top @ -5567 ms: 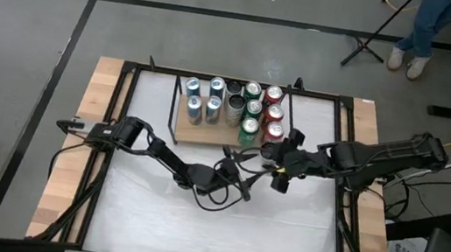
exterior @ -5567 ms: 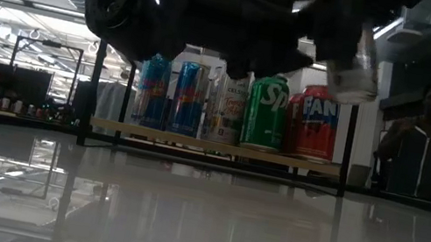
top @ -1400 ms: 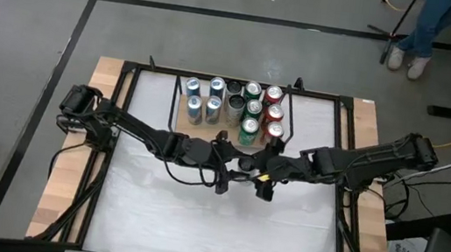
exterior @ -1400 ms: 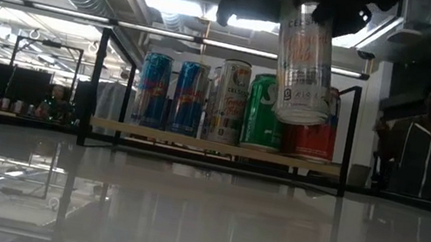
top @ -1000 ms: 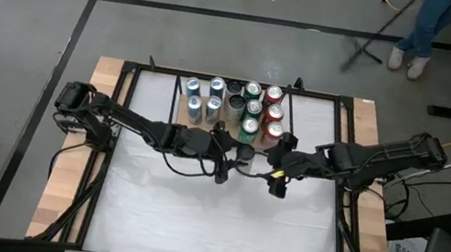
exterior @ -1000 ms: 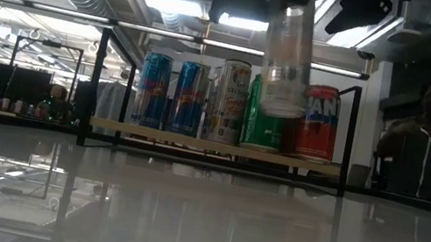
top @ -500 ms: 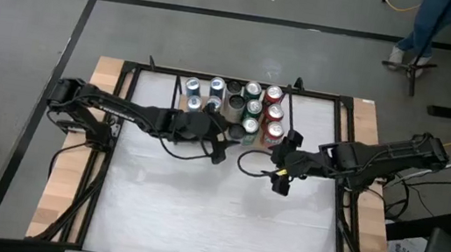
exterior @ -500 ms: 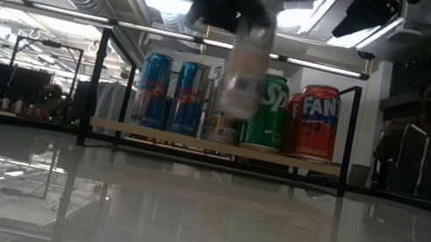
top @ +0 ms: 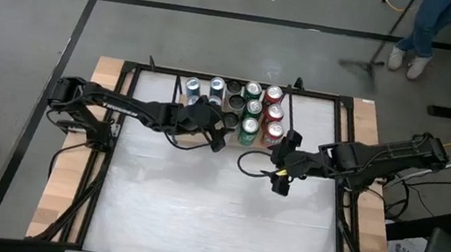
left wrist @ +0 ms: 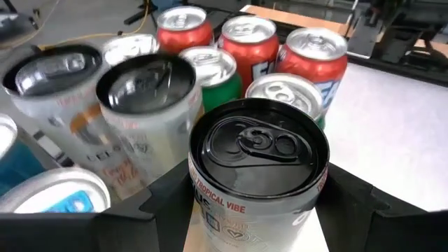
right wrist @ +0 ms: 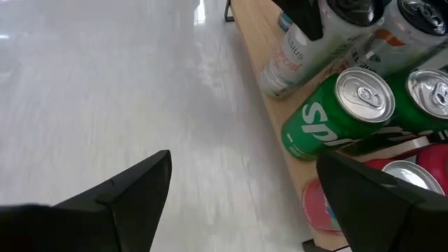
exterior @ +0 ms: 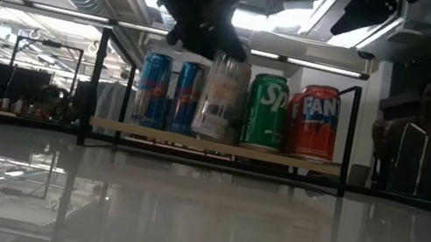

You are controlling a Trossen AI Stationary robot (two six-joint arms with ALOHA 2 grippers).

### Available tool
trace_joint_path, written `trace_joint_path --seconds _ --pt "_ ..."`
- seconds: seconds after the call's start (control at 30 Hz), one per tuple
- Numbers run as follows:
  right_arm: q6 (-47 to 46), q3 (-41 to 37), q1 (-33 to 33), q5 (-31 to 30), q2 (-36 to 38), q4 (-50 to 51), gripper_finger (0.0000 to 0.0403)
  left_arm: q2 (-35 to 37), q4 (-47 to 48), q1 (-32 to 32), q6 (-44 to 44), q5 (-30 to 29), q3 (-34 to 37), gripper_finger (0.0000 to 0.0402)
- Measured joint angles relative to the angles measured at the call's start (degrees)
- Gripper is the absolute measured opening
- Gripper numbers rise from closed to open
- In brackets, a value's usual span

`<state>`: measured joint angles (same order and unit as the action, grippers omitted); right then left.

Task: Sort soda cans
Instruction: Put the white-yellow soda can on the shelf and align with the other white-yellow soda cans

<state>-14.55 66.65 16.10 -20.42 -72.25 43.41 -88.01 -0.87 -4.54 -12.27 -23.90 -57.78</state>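
Table: white top (top: pixel 212 221) inside a black frame.
Wooden board (exterior: pixel 211 145): lying at the table's far edge.
Person (exterior: pixel 428 150): standing behind the table, dark top.

1. I see the left gripper (exterior: pixel 213 36) coming in from above, dark against the ceiling lights, closed on a pale white can (exterior: pixel 220 97).
2. The white can hangs tilted below the gripper, its base just above the wooden board (exterior: pixel 215 146).
3. Beyond the gripper, two blue cans (exterior: pixel 169 93) stand upright on the board on one side of the held can.
4. On its other side stand a green can (exterior: pixel 265 112) and a red can (exterior: pixel 316 123), with a small gap between them.
5. Part of the right arm (exterior: pixel 364 9) shows dark at the top, off to the red can's side.
6. A person (exterior: pixel 427 145) stands in the room behind the table (exterior: pixel 199 216).
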Motion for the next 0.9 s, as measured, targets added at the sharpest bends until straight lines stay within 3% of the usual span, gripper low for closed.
trace_joint_path --seconds 0.2,0.47,0.9 --pt "0.02 0.0 0.0 0.01 0.0 -0.02 0.0347 0.0 -7.06 -0.5 -1.12 0.12 3.43 0.0229" --pt "0.07 0.0 0.0 -1.07 0.0 -0.08 0.0347 0.0 -7.48 -0.5 -1.12 -0.9 3.72 0.0231" --pt "0.07 0.0 0.0 -1.62 -0.01 -0.1 0.0347 0.0 -7.93 -0.88 -1.1 -1.08 3.72 0.0291"
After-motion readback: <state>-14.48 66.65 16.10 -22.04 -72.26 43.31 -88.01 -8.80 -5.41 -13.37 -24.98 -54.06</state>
